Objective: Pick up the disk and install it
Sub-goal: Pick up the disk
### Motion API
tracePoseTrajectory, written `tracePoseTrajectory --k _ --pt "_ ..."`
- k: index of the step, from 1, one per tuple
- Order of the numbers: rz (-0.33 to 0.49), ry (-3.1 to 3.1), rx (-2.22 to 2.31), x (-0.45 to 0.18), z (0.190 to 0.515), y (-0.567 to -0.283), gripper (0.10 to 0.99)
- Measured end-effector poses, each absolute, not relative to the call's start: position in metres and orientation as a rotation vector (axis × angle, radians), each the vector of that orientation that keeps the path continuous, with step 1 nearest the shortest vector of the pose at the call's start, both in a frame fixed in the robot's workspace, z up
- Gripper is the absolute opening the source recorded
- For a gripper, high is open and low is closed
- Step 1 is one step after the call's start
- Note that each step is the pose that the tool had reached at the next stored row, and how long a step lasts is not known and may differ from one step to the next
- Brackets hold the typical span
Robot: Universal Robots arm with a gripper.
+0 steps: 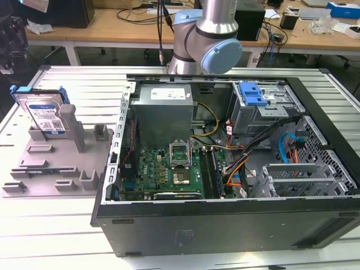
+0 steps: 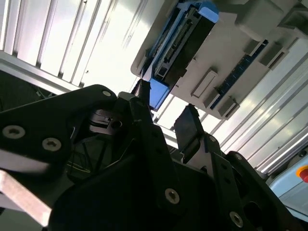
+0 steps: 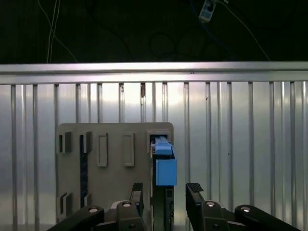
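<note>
The disk (image 1: 45, 115) stands on edge in the grey fixture (image 1: 50, 169) at the exterior view's left, its white-and-blue label facing forward and blue rails along its sides. In the first wrist view I look down on the disk's (image 3: 163, 166) blue-railed top edge, with my gripper (image 3: 166, 192) open and one black finger on each side of that line, well above it and not touching. The second wrist view shows the same: the gripper (image 2: 166, 118) is open and the disk (image 2: 185, 38) sits beyond it in the fixture (image 2: 231, 62).
An open computer case (image 1: 225, 225) lies on the slatted metal table (image 1: 67, 236) at the exterior view's right, with a motherboard (image 1: 169, 169), cables and a drive bay with a blue latch (image 1: 251, 93). The robot arm (image 1: 205, 34) rises behind the case.
</note>
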State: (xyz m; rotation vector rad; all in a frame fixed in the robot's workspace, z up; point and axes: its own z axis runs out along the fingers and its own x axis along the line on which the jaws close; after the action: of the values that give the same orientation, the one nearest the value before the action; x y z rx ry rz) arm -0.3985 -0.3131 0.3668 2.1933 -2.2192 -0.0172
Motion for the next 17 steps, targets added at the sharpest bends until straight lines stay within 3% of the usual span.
tracePoseTrajectory --k 17 --pt "-0.017 -2.22 2.192 -0.404 0.352 -0.312 0.482"
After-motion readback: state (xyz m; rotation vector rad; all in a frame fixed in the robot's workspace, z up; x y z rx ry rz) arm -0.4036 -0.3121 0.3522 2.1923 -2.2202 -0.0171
